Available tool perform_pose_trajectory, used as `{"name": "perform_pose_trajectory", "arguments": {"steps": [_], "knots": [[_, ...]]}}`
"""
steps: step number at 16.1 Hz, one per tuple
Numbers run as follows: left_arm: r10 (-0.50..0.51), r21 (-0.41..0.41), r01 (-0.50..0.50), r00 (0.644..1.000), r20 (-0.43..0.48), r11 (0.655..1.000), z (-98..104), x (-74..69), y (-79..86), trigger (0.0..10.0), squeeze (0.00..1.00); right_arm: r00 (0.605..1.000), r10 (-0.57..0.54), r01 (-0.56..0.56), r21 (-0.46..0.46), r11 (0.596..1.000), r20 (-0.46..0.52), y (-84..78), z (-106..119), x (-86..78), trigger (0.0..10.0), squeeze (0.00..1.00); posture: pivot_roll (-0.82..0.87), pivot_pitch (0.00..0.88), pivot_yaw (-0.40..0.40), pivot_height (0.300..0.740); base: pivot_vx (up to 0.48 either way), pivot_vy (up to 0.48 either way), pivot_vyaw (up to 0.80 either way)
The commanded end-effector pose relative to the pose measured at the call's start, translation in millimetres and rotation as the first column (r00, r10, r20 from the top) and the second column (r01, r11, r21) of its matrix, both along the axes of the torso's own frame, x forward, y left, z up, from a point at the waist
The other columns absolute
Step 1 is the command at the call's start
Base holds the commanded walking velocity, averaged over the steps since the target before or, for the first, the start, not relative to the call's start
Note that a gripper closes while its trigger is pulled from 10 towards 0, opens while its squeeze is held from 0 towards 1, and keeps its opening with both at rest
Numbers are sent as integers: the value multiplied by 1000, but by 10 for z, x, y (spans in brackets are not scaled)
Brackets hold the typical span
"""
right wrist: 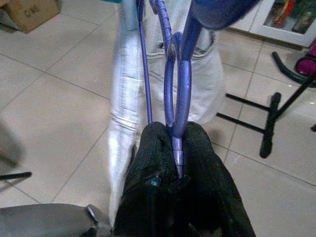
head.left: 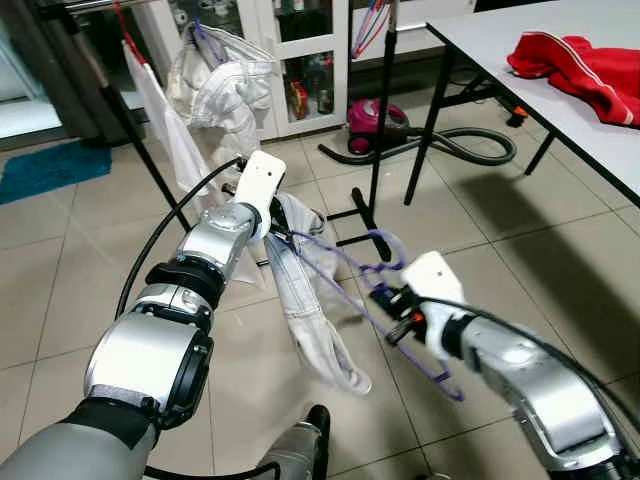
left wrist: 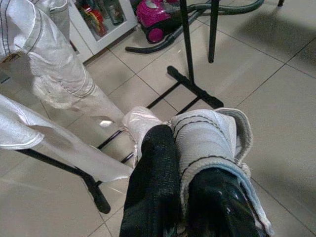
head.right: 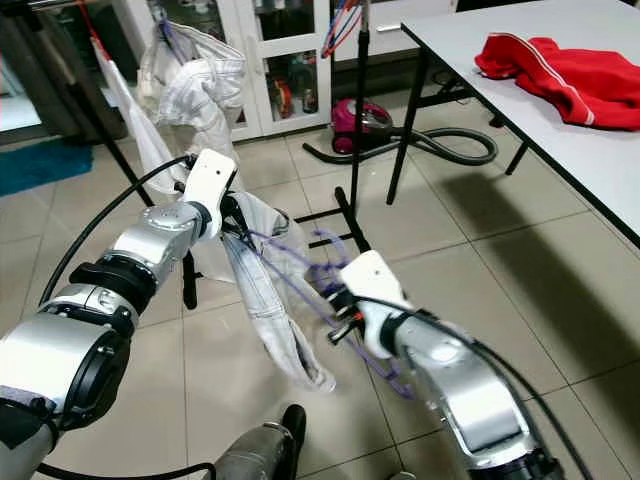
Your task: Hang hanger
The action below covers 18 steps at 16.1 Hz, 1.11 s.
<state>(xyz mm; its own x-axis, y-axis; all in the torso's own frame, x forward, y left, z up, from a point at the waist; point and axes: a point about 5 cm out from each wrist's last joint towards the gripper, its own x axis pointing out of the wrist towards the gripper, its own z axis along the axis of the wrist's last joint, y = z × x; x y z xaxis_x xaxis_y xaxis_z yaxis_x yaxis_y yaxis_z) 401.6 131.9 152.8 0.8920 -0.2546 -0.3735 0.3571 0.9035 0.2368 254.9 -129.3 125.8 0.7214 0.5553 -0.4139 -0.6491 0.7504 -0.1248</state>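
Observation:
A purple wire hanger [head.left: 350, 275] carries pale white trousers [head.left: 310, 310] that droop toward the floor. My right gripper [head.left: 385, 300] is shut on the hanger near its hook [right wrist: 177, 98], the wire pinched between the black fingers [right wrist: 197, 163]. My left gripper [head.left: 272, 238] is shut on the trousers' waistband [left wrist: 207, 138] at the hanger's other end. A black clothes rack [head.left: 375, 130] stands just beyond, with more purple hangers [head.left: 368, 25] on its top and another white garment [head.left: 225, 85] hanging to the left.
A pink vacuum cleaner [head.left: 375, 120] with a dark hose lies on the tiled floor behind the rack. A grey table [head.left: 560, 90] at the right holds a red jacket [head.left: 580, 65]. Glass cabinet doors [head.left: 300, 60] stand at the back. A cardboard box [right wrist: 29, 12] sits on the floor.

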Motion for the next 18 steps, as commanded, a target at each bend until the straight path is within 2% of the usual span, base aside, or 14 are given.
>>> {"name": "perform_pose_trajectory", "arguments": {"steps": [1,5,7,12,17,18], "knots": [[-12,20,11,997,70,1000,177,53,27,0,0,1000,-22,22,-8,1000,1,-34,17,20,10000,0,27,135,104,740,0,0,0],[-2,16,1,998,67,1000,168,52,33,0,0,999,-40,40,-17,999,-2,-151,39,-1,10000,0,23,133,103,740,0,0,0],[-7,-6,7,998,65,1000,182,55,-12,0,0,999,-29,29,-17,999,-13,-106,13,0,10000,0,25,134,101,740,0,0,0],[21,-91,-15,998,64,996,252,76,-173,0,0,999,28,-28,6,1000,-37,143,-20,-24,10000,0,29,135,100,740,0,0,0],[-16,-169,24,999,49,985,333,68,-295,78,0,998,-1,1,-6,1000,-56,148,-53,-31,10000,0,27,140,109,740,0,0,0],[-16,-171,25,999,50,985,343,69,-300,510,0,998,1,-1,-6,1000,-57,150,-56,-38,10000,0,28,141,110,740,0,0,0]]}}
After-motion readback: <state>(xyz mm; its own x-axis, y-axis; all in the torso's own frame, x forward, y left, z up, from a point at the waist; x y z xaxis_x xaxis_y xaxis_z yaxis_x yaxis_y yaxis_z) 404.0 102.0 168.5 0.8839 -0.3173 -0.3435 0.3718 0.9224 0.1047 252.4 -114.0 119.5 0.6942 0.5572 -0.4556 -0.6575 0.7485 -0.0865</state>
